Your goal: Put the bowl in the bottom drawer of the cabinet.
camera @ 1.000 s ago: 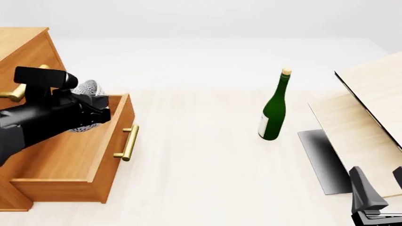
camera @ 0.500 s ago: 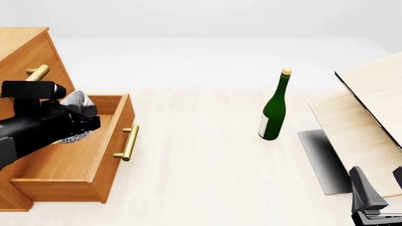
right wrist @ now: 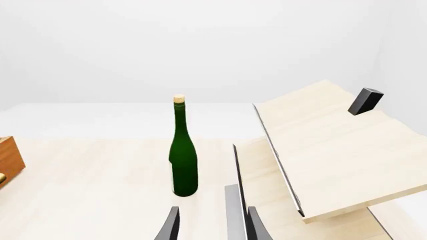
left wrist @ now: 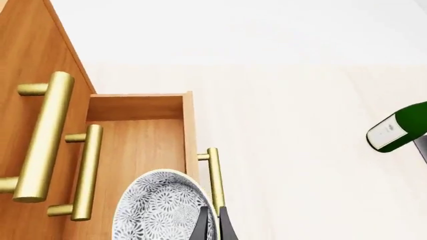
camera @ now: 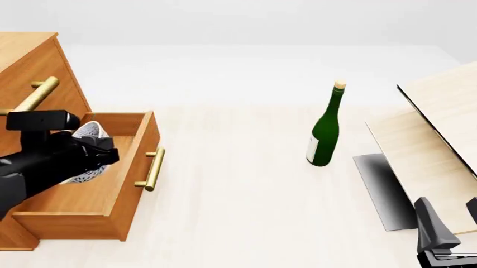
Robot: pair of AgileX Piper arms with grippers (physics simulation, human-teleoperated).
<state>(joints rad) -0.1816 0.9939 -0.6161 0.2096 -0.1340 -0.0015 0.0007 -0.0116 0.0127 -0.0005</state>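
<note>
The left hand (camera: 95,152) was found above the open bottom drawer, its black fingers (left wrist: 223,226) closed narrowly on the rim of the small round silver-grey speckled bowl (camera: 88,133). In the left wrist view the bowl (left wrist: 163,207) was seen held on the side nearest the drawer front, its patterned surface turned towards the camera. In the front view the bowl was largely hidden behind the black arm; whether it touched the drawer floor could not be told.

The wide orange-brown wooden bottom drawer (camera: 111,192) was recorded as pulled out from the large orange-brown wooden cabinet (camera: 33,70), with the bowl positioned within its outline, towards the back. The horizontal brass bar handle (camera: 153,169) on the drawer front was noted just beside the bowl in the left wrist view (left wrist: 215,180). Two further brass bar handles of the upper drawers (left wrist: 47,132) were observed on the cabinet face above.

The right hand (right wrist: 212,225) was found low at the near right edge of the pale wooden table (camera: 238,212), well apart from the cabinet. Its dark fingers (right wrist: 171,225) were parted moderately and nothing was gripped between them.

A green glass wine bottle with a cork and a pale label (camera: 325,129) was recorded standing upright near the middle of the table, well apart from both hands. To its right, a pale light-wood board (camera: 439,123) was noted lying tilted, with a dark grey flat panel (camera: 384,190) beneath its near edge. A small black block (right wrist: 365,101) was seen on the board in the right wrist view.
</note>
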